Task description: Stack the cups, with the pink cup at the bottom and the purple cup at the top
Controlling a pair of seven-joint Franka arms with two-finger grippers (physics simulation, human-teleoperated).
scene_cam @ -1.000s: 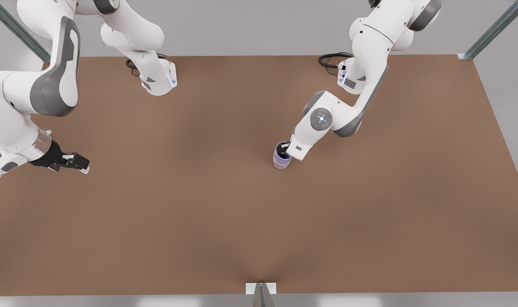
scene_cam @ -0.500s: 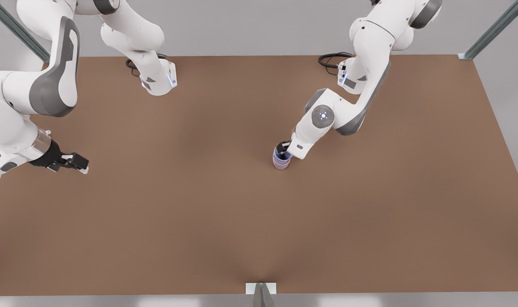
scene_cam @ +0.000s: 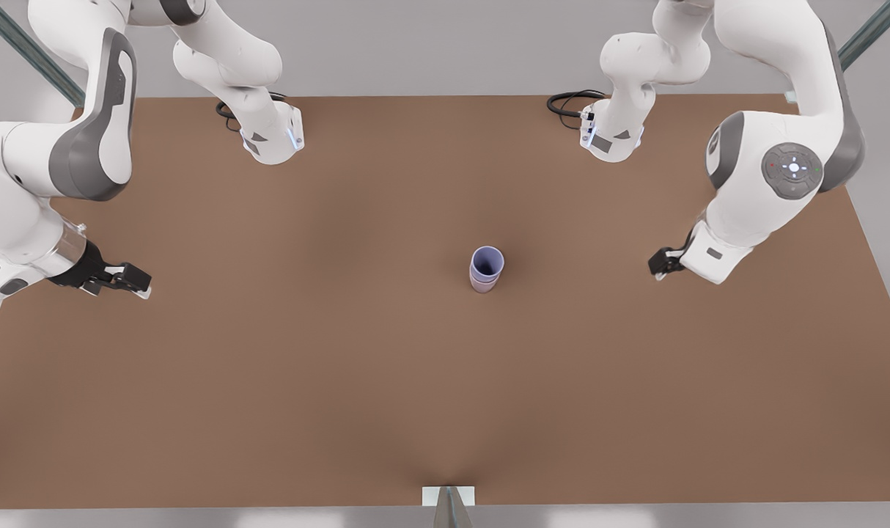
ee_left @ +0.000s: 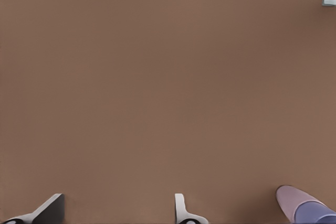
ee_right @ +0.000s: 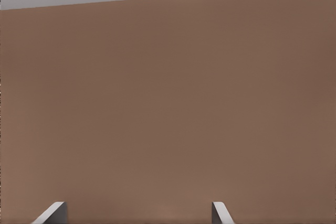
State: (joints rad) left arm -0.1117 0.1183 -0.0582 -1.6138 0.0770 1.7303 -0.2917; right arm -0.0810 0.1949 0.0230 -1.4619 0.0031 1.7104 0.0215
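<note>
While the purple cup point(scene_cam: 487, 260) sits nested upright in the pink cup point(scene_cam: 483, 284) near the middle of the table point(scene_cam: 342, 381), neither claw touches the stack. Both cups are plain, smooth, tapered and handleless; the purple one is darker inside.

The left gripper point(scene_cam: 657, 262) hangs well apart from the stack at the front view's right, on a bent arm. The left wrist view shows its fingers point(ee_left: 181, 211) spread and empty, with the cups lying off to one side.

The right gripper point(scene_cam: 133, 282) waits low at the front view's left edge. The right wrist view shows it released over matte brown tabletop.
</note>
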